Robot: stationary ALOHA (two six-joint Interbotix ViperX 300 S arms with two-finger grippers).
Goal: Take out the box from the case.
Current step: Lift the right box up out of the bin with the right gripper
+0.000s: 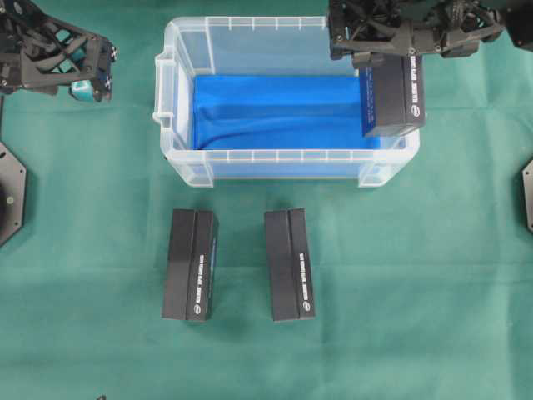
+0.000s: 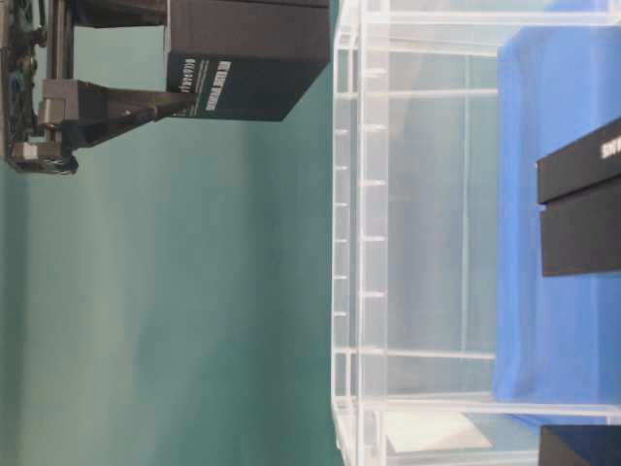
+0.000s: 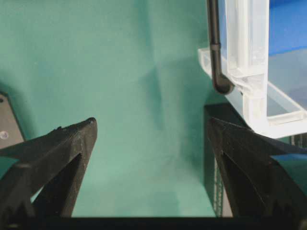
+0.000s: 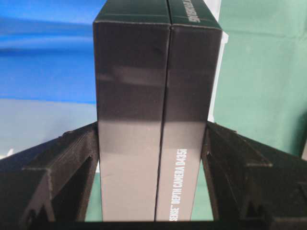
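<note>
The case [image 1: 179,100] is a clear plastic bin with a blue cloth [image 1: 275,108] on its bottom, at the back middle of the green table. My right gripper [image 1: 390,60] is shut on a black box [image 1: 394,98], which hangs over the case's right end and overlaps its rim from above. In the right wrist view the box [image 4: 156,72] stands upright between both fingers [image 4: 72,163], gripper [image 4: 152,127]. My left gripper [image 1: 87,79] is open and holds nothing, left of the case; in its wrist view the gripper [image 3: 151,122] shows only green cloth between its jaws.
Two more black boxes [image 1: 191,264] [image 1: 290,264] lie side by side on the table in front of the case. A case corner [image 3: 249,86] and a black cable [image 3: 214,48] show at the right of the left wrist view. Black base plates [image 1: 10,193] sit at the table's sides.
</note>
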